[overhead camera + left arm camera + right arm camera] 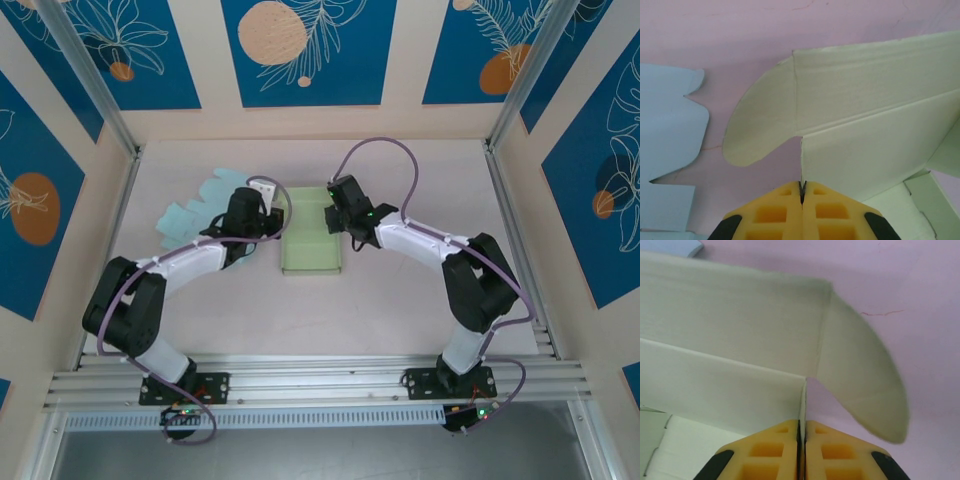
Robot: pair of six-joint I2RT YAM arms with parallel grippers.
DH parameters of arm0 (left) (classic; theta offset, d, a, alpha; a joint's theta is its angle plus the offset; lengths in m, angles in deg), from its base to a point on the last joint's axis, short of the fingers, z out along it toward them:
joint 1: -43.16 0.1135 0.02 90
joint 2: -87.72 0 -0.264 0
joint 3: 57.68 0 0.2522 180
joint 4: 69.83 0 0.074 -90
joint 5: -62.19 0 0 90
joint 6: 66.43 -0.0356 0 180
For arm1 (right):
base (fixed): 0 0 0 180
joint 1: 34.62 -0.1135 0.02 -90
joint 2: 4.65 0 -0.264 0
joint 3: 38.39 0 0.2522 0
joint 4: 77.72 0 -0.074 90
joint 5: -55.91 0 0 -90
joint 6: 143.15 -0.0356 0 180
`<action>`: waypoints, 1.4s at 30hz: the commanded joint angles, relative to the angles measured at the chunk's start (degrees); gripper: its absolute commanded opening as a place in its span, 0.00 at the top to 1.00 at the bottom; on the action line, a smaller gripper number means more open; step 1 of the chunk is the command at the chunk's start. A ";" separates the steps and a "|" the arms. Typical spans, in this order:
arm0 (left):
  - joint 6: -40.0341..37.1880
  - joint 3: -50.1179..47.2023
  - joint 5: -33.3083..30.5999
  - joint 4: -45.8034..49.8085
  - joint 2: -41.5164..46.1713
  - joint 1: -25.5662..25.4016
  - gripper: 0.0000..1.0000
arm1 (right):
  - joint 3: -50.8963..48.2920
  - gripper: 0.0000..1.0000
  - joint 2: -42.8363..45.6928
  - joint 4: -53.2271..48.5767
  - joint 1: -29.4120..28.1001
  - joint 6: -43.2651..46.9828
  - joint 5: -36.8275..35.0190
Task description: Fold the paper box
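You have the paper box (pixel 312 240) in the middle of the table (pixel 400 310), between the two arms. It is pale green and, as far as I can see, only partly formed. The left gripper (pixel 802 192) is at its left side and the right gripper (pixel 802 427) is at its right side. In each wrist view the yellow fingers (pixel 775 212) are pressed together, with the thin edge of a box panel pinched between them. So both tools hold the card and neither is spread. Beyond each grip a rounded flap (pixel 760 130) sticks out in the air, not yet turned in. Some light blue sheets (pixel 190 215) lie to the left of the box, near the left arm.

I judge that you are at the step of raising the lid along its crease. The next move probably calls for both arms working together and evenly, so that the lid turns at the crease and the box does not slide or twist. Do not pull the sides apart, because thin card can bend in the wrong place or tear. The rounded flaps will need tucking after that.
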 commanded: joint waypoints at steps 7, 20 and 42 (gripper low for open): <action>4.26 -4.00 -3.93 -7.35 1.58 -4.51 0.99 | -5.49 0.88 2.83 10.14 -5.43 -4.01 -5.29; 6.26 -11.59 -5.37 -10.94 5.70 -7.84 0.98 | -12.78 0.88 5.07 15.87 -10.56 -7.93 -10.31; 3.03 -7.64 -7.08 -15.47 5.36 -8.93 0.98 | -9.56 0.87 4.90 19.25 -9.09 0.49 -11.86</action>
